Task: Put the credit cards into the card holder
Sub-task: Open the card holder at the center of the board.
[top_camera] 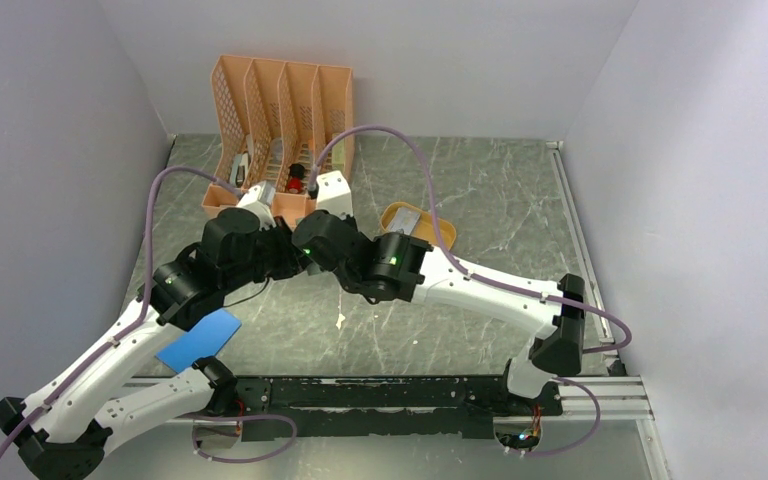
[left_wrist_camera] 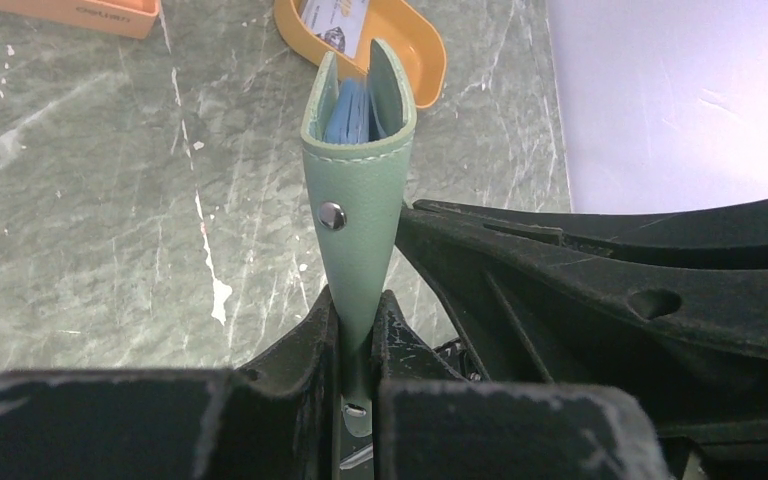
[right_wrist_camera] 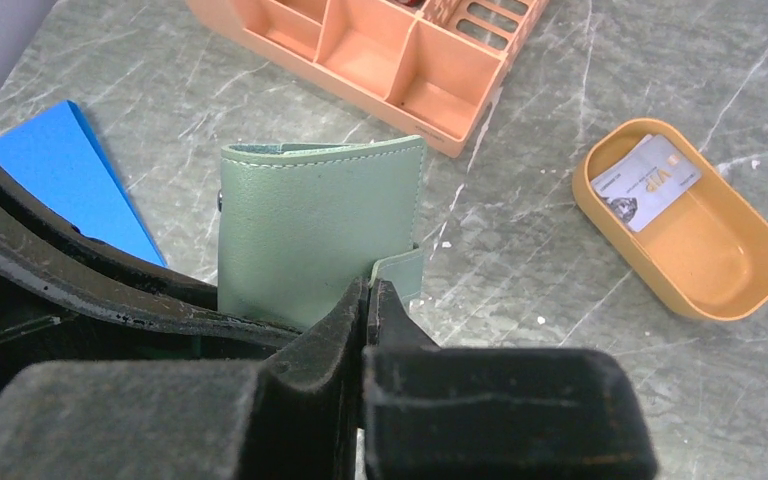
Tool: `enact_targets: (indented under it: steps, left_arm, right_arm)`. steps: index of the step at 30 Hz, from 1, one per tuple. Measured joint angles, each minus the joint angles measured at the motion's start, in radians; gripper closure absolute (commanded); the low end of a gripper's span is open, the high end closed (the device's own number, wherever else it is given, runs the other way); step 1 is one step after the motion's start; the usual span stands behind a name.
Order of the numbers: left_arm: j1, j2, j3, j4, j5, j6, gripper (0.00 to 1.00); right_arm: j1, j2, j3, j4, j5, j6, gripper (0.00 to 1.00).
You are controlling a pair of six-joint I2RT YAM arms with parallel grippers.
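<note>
Left hand (left_wrist_camera: 358, 312) clenched on the bottom edge of the card holder (left_wrist_camera: 358, 205), keeping it upright above the worktop (right_wrist_camera: 520, 250) with the mouth facing up. My read is that it's acting as a fixture so the other arm can work. Right hand (right_wrist_camera: 368, 300) squeezed tight on the holder's small closure strap, probably to pull the flap open and expose the pockets. Credit cards (right_wrist_camera: 650, 178) lie in the orange oval tray (right_wrist_camera: 735, 300), well apart from both hands. Count: one holder, one tray, two cards visible overlapping (can't tell if more underneath), one blue sheet (right_wrist_camera: 70, 180), one orange organiser (right_wrist_camera: 380, 50).
</note>
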Motion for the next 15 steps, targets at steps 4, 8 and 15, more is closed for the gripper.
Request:
enact_targets:
  steps: [4, 8, 15]
  left_arm:
    - [-0.002, 0.0, -0.015, 0.004, -0.006, -0.001, 0.95]
    - [-0.011, 0.0, -0.036, 0.022, -0.004, -0.004, 0.95]
    - [-0.014, 0.003, -0.073, 0.08, 0.023, -0.015, 0.95]
  right_arm:
    - [-0.003, -0.025, -0.047, 0.013, -0.003, 0.032, 1.0]
    - [-0.013, -0.065, -0.102, 0.03, -0.022, 0.069, 1.0]
    - [-0.04, -0.13, -0.182, 0.062, -0.068, 0.114, 1.0]
